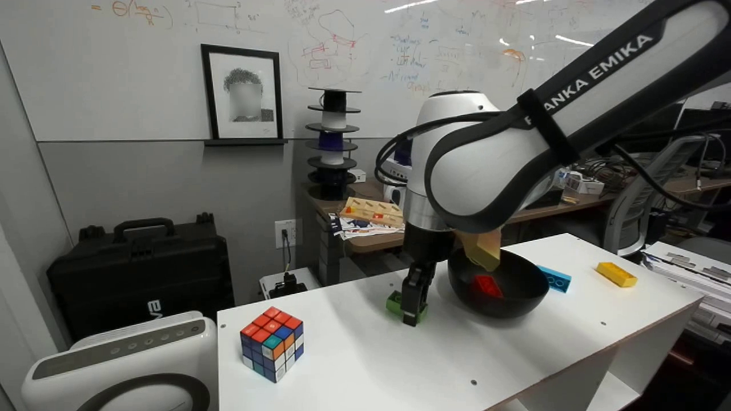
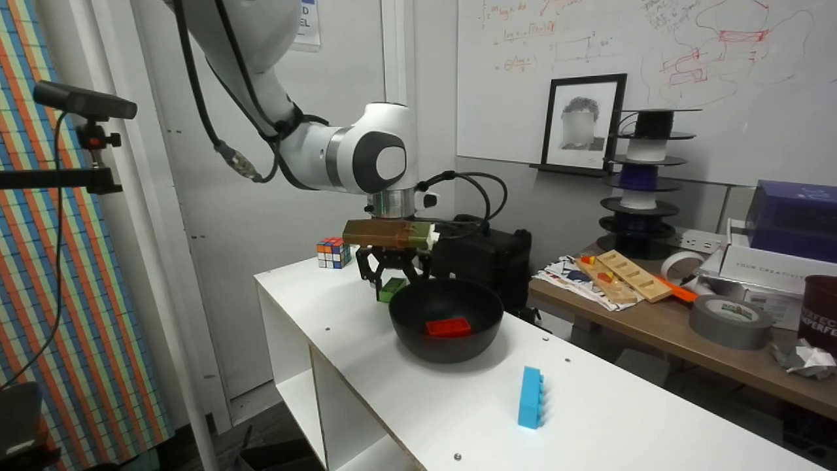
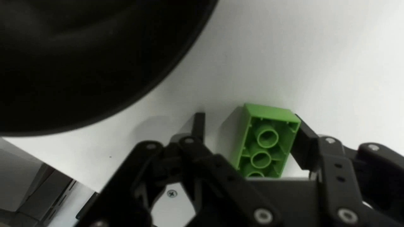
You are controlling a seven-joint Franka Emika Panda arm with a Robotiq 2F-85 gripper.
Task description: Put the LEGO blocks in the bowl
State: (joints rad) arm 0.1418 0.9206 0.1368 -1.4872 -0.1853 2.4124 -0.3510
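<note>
The green brick (image 1: 394, 305) lies hollow side up on the white top beside the bowl, also visible in an exterior view (image 2: 392, 288). In the wrist view, the green brick (image 3: 262, 148) sits between the fingers of my gripper (image 3: 247, 119). The right finger is against or very near it; the left finger stands apart. My gripper (image 1: 414, 305) is open and low at the surface, also in an exterior view (image 2: 399, 291). The black bowl (image 1: 528, 291) (image 2: 451, 350) (image 3: 104, 78) holds the red brick (image 1: 487, 285) (image 2: 448, 327). The blue brick (image 1: 555, 279) (image 2: 530, 398) and yellow brick (image 1: 617, 274) lie beyond the bowl.
A puzzle cube (image 1: 272, 342) (image 2: 333, 253) stands near the end of the white shelf top (image 1: 365, 371). The bowl's rim is close to the gripper. A brown desk (image 2: 628, 320) with tape and boxes runs behind. A black case (image 1: 143, 274) stands on the far side.
</note>
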